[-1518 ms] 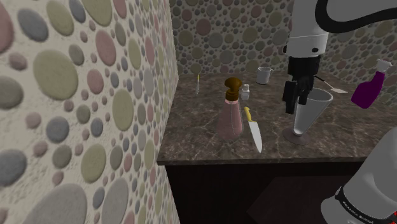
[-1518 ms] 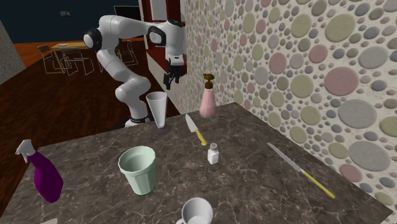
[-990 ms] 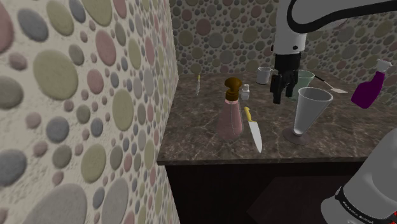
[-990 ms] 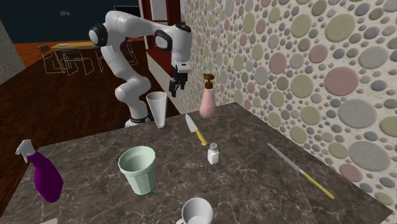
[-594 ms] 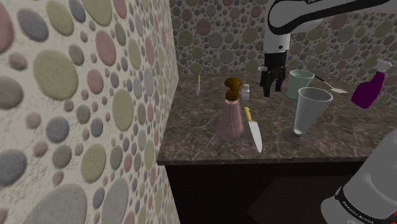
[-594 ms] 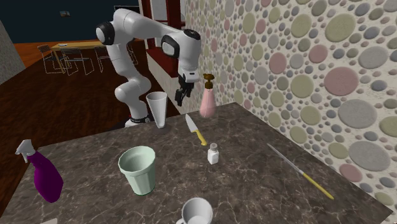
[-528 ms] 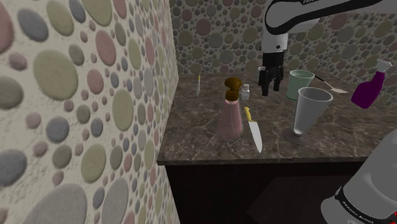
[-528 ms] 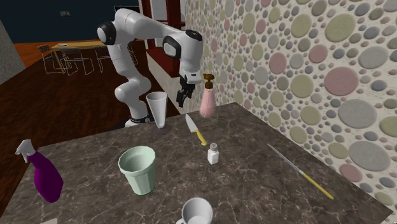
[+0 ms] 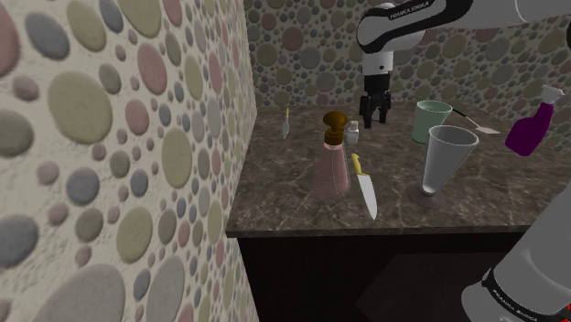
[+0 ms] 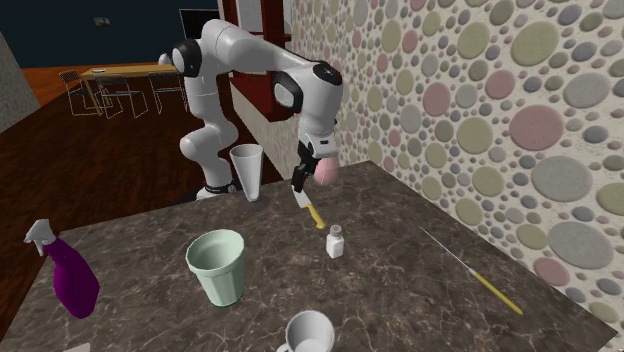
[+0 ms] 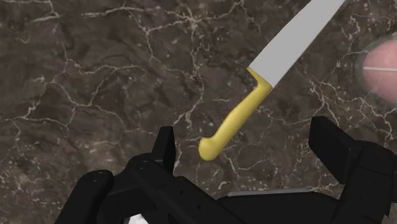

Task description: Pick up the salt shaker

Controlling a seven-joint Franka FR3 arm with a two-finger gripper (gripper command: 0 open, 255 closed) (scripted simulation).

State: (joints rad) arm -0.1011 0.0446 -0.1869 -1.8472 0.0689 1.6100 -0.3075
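Observation:
The salt shaker (image 10: pixel 336 241) is a small white jar with a grey cap, standing upright on the dark marble counter (image 10: pixel 400 250); in the shoulder view the salt shaker (image 9: pixel 350 135) peeks out just behind a pink bottle. My black gripper (image 10: pixel 303 180) hangs open above the counter, short of the shaker and apart from it. Seen from the shoulder, the gripper (image 9: pixel 373 115) is just right of the shaker. In the wrist view the gripper (image 11: pixel 251 153) points down with its fingers (image 11: pixel 167 149) wide apart, and a yellow-handled knife (image 11: pixel 232 121) lies between and beyond them, untouched.
A pink bottle (image 9: pixel 330 169) with a brown stopper stands near the pebble wall. The knife (image 9: pixel 365 187) lies beside it. A clear glass (image 9: pixel 447 160), a pale green cup (image 10: pixel 218 266), a white mug (image 10: pixel 308 333), a purple spray bottle (image 10: pixel 66 273) and a long thin knife (image 10: pixel 475 270) share the counter.
The arm has swung from over the clear glass toward the shoulder view's left and farther back, and now hangs lower over the knife's handle, nearer the shaker. Nothing on the counter moved but the long thin knife, which shifted and tilted slightly.

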